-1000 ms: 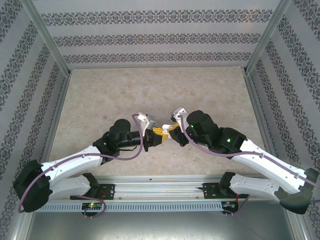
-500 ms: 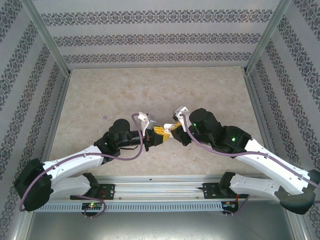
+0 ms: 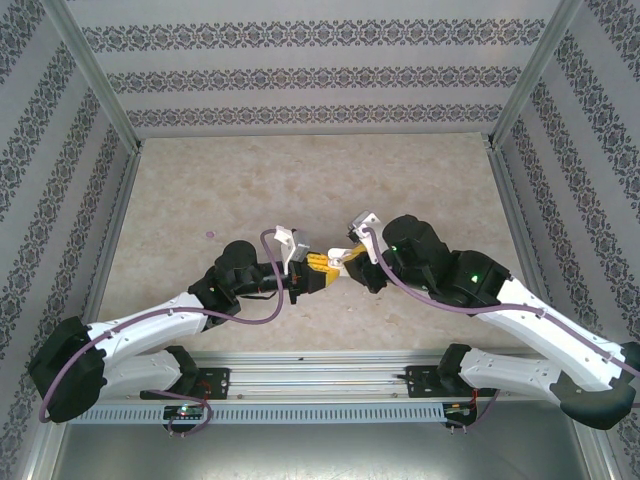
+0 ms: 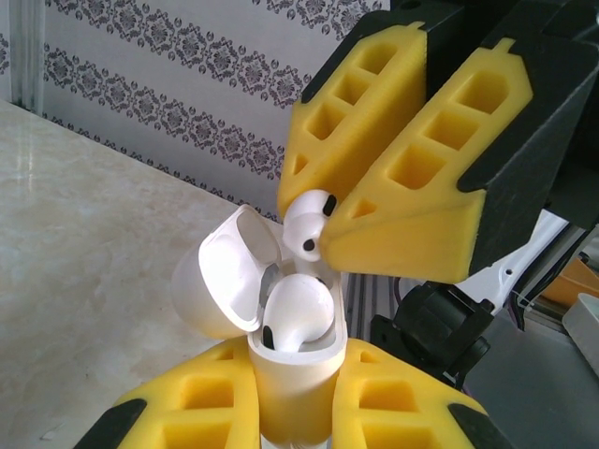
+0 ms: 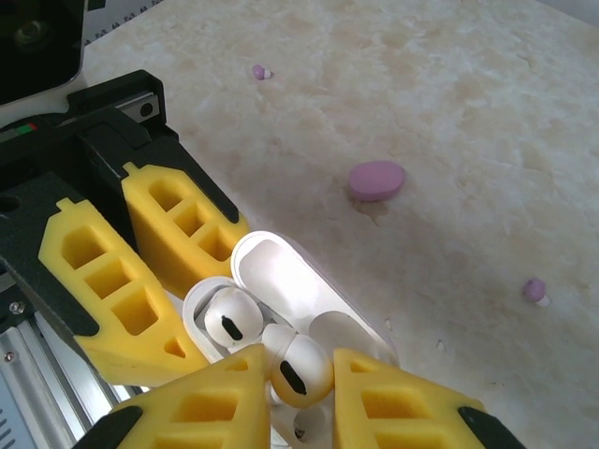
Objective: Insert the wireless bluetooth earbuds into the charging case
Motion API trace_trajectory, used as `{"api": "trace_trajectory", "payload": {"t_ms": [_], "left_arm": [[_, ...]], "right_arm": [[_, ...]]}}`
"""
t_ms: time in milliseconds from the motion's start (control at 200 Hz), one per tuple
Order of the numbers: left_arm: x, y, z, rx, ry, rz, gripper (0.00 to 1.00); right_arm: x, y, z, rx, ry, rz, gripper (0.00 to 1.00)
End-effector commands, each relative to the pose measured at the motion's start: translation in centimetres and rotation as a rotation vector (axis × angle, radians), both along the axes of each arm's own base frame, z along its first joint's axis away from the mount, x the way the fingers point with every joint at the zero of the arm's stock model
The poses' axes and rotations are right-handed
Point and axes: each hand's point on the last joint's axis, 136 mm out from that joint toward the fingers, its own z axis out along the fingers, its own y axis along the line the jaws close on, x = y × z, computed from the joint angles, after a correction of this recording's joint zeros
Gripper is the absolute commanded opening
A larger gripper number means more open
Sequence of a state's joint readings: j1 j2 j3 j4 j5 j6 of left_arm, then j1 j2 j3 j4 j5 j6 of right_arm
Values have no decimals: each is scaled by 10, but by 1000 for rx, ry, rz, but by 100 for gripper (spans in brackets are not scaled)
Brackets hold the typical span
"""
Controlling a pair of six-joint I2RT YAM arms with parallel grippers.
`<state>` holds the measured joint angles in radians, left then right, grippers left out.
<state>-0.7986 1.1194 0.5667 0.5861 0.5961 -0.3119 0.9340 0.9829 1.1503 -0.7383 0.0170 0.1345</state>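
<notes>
Grips the white charging case (image 4: 292, 374) low on its body with the left gripper (image 3: 316, 270), clenched tight at nine o'clock of the meeting point in the top view. Holds it upright, mouth toward twelve o'clock, lid (image 4: 229, 281) swung open toward ten o'clock in the left wrist view. Carries one seated earbud (image 4: 298, 309) in the case, rounded head up. Pinches the second earbud (image 4: 309, 220) between the yellow fingers of the right gripper (image 3: 346, 260), at three o'clock of the meeting point. Hangs it at twelve o'clock of the case mouth, just beside the seated one. Seems barely clear of the free well, though contact hard to judge. Shows, on the marbled table (image 5: 468, 94) in the right wrist view, a pink oval piece (image 5: 377, 180) at one o'clock of the case, and purple bits (image 5: 535, 290) well apart.
</notes>
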Motion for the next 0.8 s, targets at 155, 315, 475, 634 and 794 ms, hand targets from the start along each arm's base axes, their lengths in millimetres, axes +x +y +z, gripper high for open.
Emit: {"api": "trace_trajectory", "payload": {"t_ms": [155,315,475,634,794], "left_arm": [[-5,-1,12,-39,-79,-17,0],[-6,-1,12,-39,-81,-16,0],[-7,0,9,-34,-78,-20,0],[-8,0,9,-32,-81,-27,0],[-9,0,9,-37,-80,-31,0]], "right_arm": [[-9,-5,6,-67,2,50,19],[-11,-5,-4,-88,20,56,19],[-8,-8,-8,-108,15,46,19],[-5,-8,-10,-131,-3,45,19],[-4,-6,-12,-153,-7,65,19]]}}
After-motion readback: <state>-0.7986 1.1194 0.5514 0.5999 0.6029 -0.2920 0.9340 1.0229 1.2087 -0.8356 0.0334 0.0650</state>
